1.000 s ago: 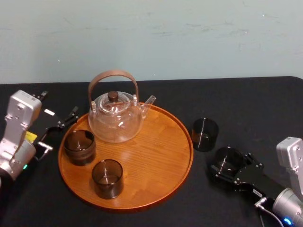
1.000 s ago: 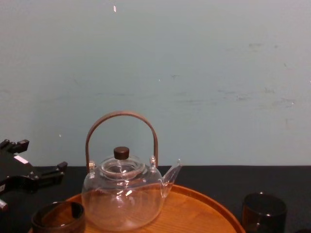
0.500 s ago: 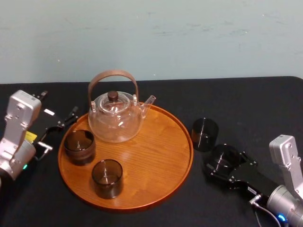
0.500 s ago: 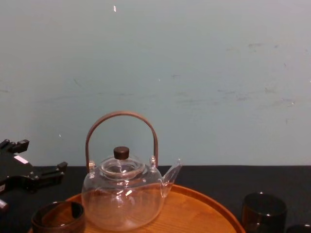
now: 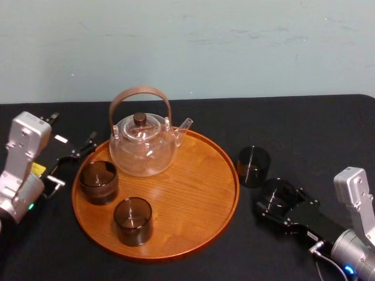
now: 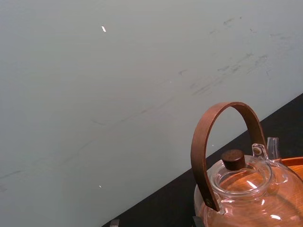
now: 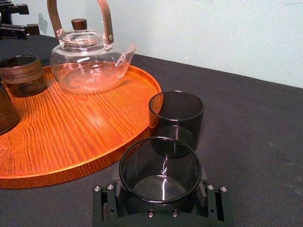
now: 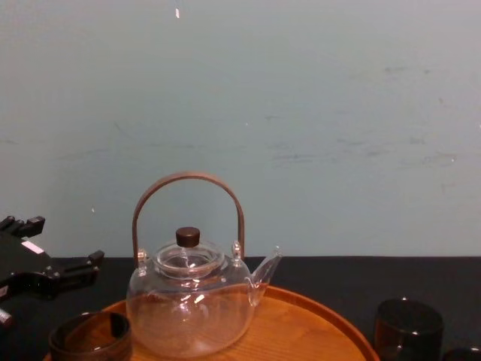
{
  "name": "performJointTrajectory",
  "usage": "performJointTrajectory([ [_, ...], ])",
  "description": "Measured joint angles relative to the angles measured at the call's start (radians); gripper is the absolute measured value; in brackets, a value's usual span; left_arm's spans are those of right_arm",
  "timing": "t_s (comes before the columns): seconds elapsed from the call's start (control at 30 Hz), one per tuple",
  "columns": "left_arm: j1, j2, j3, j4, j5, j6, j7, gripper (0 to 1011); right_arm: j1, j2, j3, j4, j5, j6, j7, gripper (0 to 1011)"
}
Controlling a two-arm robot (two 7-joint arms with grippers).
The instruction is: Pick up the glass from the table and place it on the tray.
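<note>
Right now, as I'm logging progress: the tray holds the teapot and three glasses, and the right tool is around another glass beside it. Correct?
No: the tray holds the teapot and two glasses, not three, as the head view shows. The right tool is around another glass beside it; the left tool idles at its left.

Light: even, diffuse, moderately bright | Glare: small white highlights on teapot [image 5: 146, 153] glass, soft sheen on tray [image 5: 193, 193] | Shadows: faint, swallowed by matte black table [image 5: 316, 129]

The tray [image 5: 193, 202] is orange-brown with wood grain, the table [image 5: 316, 123] black, the glass [image 7: 159, 169] smoky grey.
</note>
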Motion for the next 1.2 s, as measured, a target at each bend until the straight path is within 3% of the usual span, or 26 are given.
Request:
performJointTrajectory([
  [1.2, 0.000, 0.000, 0.000, 0.000, 0.000, 0.000, 0.000, 1001, -0.001, 0.001, 0.001, -0.002, 0.000, 0.000, 0.000, 905],
])
